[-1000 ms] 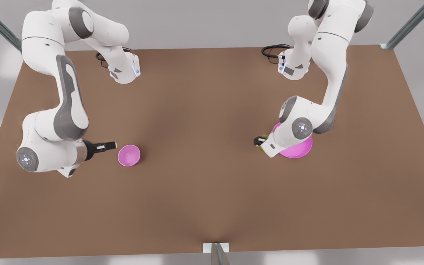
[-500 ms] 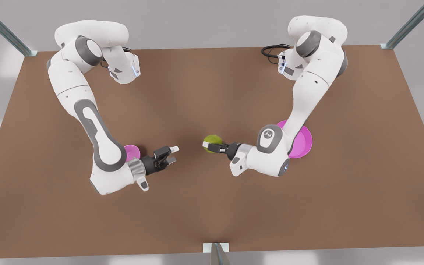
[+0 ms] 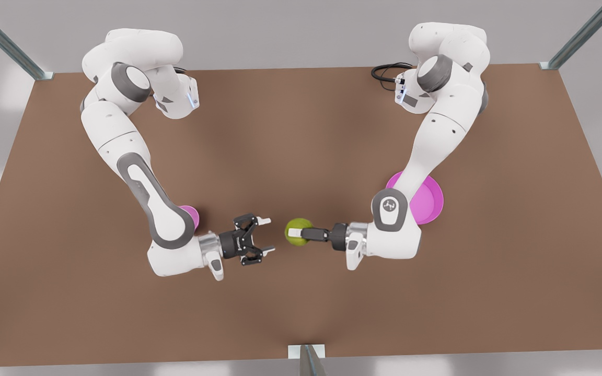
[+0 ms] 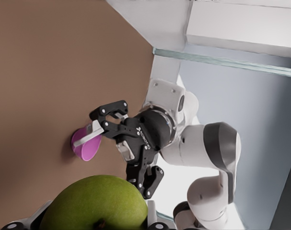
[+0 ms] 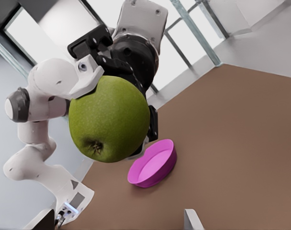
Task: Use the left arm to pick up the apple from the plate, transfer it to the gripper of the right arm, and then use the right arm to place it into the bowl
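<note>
While the left gripper [image 3: 303,233] squeezes the apple [image 3: 297,231], the right gripper [image 3: 264,238] waits close by, spread wide and empty.

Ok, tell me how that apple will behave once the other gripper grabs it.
The apple looks round and smooth, so it may slip or twist between narrow fingers. It seems rigid, unlikely to deform. The left gripper pinches it in mid-air; the open right gripper waits apart, and a dropped apple would probably roll across the table.
</note>
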